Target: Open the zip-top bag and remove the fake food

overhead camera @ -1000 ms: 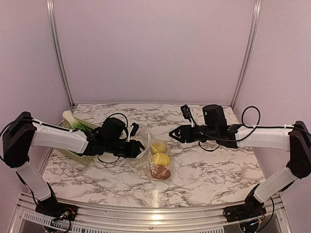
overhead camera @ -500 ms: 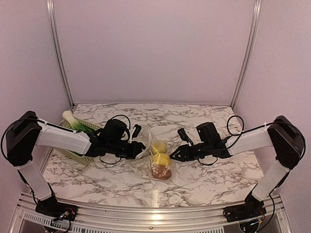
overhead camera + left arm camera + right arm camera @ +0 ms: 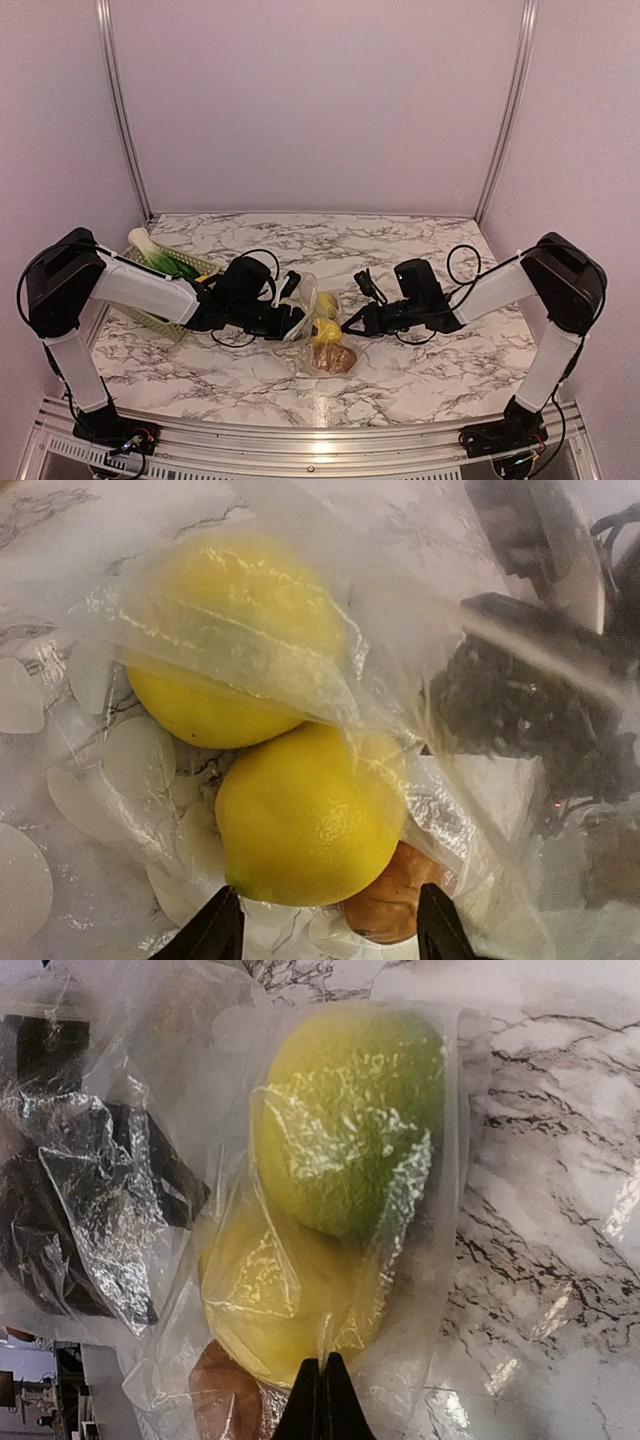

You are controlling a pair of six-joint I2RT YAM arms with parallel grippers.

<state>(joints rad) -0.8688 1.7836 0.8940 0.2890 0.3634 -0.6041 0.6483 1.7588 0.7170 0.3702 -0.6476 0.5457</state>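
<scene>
The zip-top bag (image 3: 318,340) lies crumpled at mid-table, clear film with white dots (image 3: 130,755). Inside it are fake food pieces: two yellow lemons (image 3: 305,815) (image 3: 350,1110) and a brown round lump (image 3: 385,910) (image 3: 336,358). My left gripper (image 3: 295,320) (image 3: 325,932) is at the bag's left side, open, its fingertips (image 3: 215,930) standing either side of the nearer lemon's lower edge. My right gripper (image 3: 347,325) (image 3: 322,1385) has come in from the right and is shut, pinching a thin fold of the bag's film just to the right of the lemons.
A pale green slatted basket (image 3: 175,320) sits at the left behind my left arm, with a green and white vegetable (image 3: 150,250) in it. Cables loop over both wrists. Bare marble table (image 3: 440,375) lies to the right of and in front of the bag.
My right arm swung in from the right down to the bag and its jaws closed on the film. My left gripper pushed a little further toward the lemons and opened wider.
</scene>
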